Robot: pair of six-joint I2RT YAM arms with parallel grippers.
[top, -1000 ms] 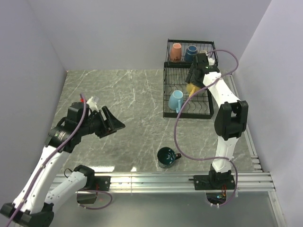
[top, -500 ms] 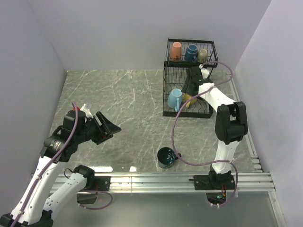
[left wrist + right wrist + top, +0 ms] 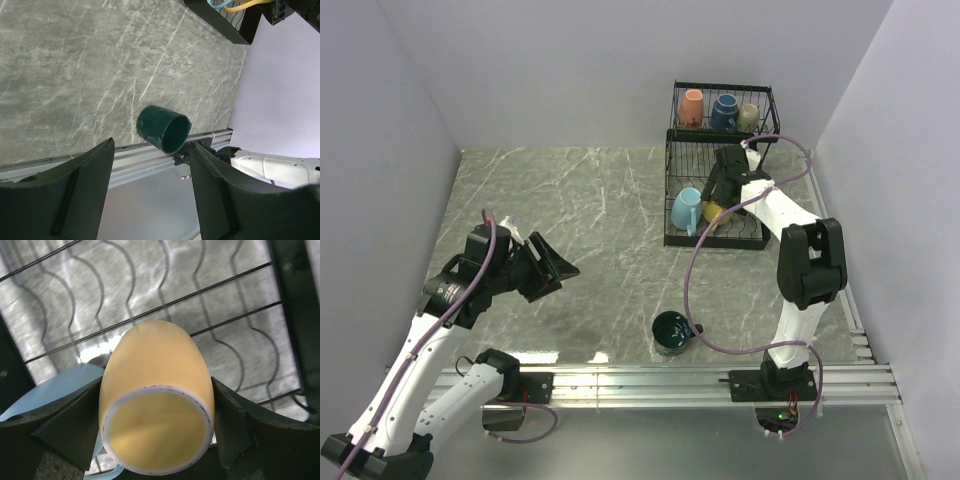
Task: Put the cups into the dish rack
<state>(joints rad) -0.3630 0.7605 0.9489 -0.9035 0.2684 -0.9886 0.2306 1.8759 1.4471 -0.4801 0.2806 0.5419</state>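
Note:
The black wire dish rack (image 3: pixel 718 244) stands at the back right. Its upper basket holds the orange-pink mug (image 3: pixel 691 106), the navy mug (image 3: pixel 723 110) and the olive-grey mug (image 3: pixel 748 116). My right gripper (image 3: pixel 718 203) is down in the lower tray, shut on the yellow mug (image 3: pixel 157 390), whose base faces the wrist camera. The light blue mug (image 3: pixel 685 208) lies beside it and also shows in the right wrist view (image 3: pixel 47 396). The dark teal mug (image 3: pixel 672 331) sits on the table near the front rail. My left gripper (image 3: pixel 558 268) is open and empty, well left of it; its wrist view shows the teal mug (image 3: pixel 162 129).
The metal rail (image 3: pixel 650 380) runs along the table's near edge. Lavender walls close in left, back and right. The tray's wavy wires (image 3: pixel 225 320) lie under the yellow mug. A purple cable (image 3: pixel 695 270) hangs from the right arm over the table.
My right gripper has carried the yellow mug down from the rack's upper edge into the lower tray, next to the light blue mug. My left arm has shifted slightly, still open.

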